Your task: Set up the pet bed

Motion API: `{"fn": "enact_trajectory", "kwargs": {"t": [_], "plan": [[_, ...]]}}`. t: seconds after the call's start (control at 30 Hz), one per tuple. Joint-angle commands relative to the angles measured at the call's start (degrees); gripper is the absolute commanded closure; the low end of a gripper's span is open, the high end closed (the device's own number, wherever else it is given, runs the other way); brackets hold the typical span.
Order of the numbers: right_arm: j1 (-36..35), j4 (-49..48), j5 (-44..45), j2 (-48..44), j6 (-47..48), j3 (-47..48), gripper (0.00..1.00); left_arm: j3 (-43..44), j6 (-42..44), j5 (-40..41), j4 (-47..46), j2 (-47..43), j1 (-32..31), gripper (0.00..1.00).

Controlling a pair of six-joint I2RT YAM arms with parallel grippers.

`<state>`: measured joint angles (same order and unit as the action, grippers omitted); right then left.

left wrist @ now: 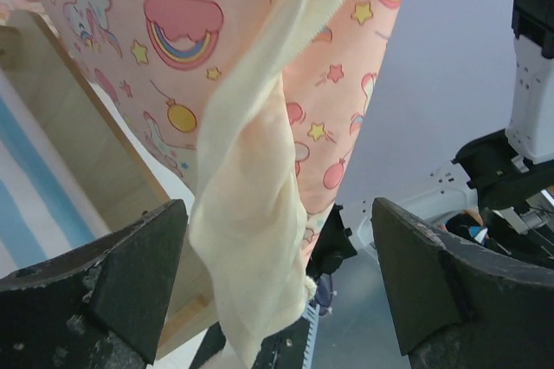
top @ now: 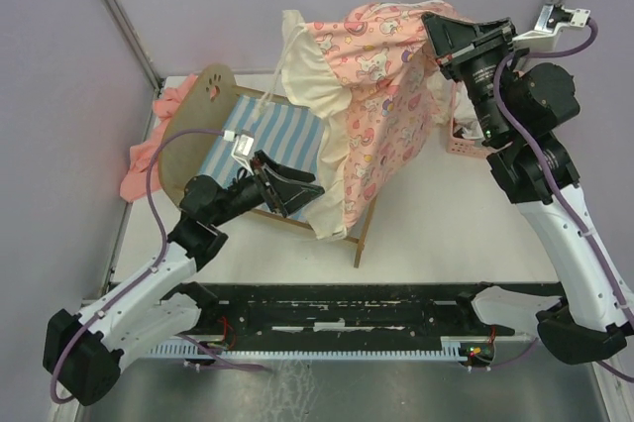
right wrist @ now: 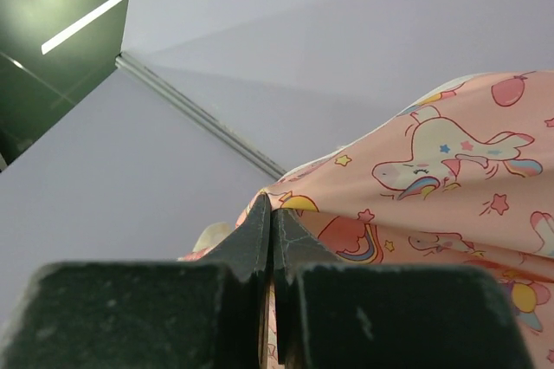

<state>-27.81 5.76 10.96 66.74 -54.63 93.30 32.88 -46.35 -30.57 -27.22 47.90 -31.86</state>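
Observation:
The pet bed (top: 253, 140) is a light-wood frame with a blue-and-white striped base and a rounded headboard (top: 194, 125) with a paw print, left of centre. A pink unicorn-print blanket with a cream ruffle (top: 371, 105) hangs over the bed's right end. My right gripper (top: 434, 28) is shut on the blanket's top corner (right wrist: 346, 213) and holds it up. My left gripper (top: 307, 190) is open at the blanket's lower cream edge (left wrist: 247, 239), which hangs between its fingers (left wrist: 130, 274) without being pinched. The bed's wood rail (left wrist: 95, 135) shows behind it.
A plain salmon-pink cloth (top: 144, 150) lies left of the headboard. A pink plastic basket (top: 464, 135) stands at the right behind the blanket. A black strip with cable comb (top: 337, 315) runs along the table's near edge. Lilac walls enclose the table.

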Motion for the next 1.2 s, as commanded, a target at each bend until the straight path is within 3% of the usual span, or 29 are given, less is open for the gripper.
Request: {"fn": "enact_trajectory", "kwargs": {"t": [0.0,0.23,0.6,0.67,0.77,0.87,1.03,1.17], "plan": [[-0.38,-6.10,7.05,0.81,-3.37,0.90,0.98,-1.98,-2.20,2.51,-7.71,2.84,-3.99,0.06],[-0.38,-6.44,8.92,0.60,-4.19,-0.33,0.98,-2.27,3.15,10.96,-5.60,7.47,-9.39,0.09],[-0.40,-7.76,10.26,-0.53,-4.32,-2.66,0.98,1.49,2.95,12.71,-11.80,19.62,-17.83,0.11],[-0.35,-7.77,10.31,-0.65,-4.27,-3.15,0.98,1.95,3.77,13.00,-12.20,20.34,-18.58,0.22],[-0.31,-6.26,10.29,-1.32,-3.15,-3.55,0.98,2.03,5.87,16.90,-8.16,18.24,-18.72,0.62],[-0.39,-2.22,10.36,-2.90,0.53,-3.65,0.98,3.60,12.47,27.33,4.60,11.26,-18.70,0.95],[-0.37,8.76,7.16,-8.12,12.61,-2.20,0.98,8.82,22.94,42.20,24.45,-3.28,-18.76,0.97],[-0.40,15.64,0.67,-17.21,14.66,-5.60,0.98,15.32,27.35,48.53,36.47,-14.10,-18.73,0.97]]}}
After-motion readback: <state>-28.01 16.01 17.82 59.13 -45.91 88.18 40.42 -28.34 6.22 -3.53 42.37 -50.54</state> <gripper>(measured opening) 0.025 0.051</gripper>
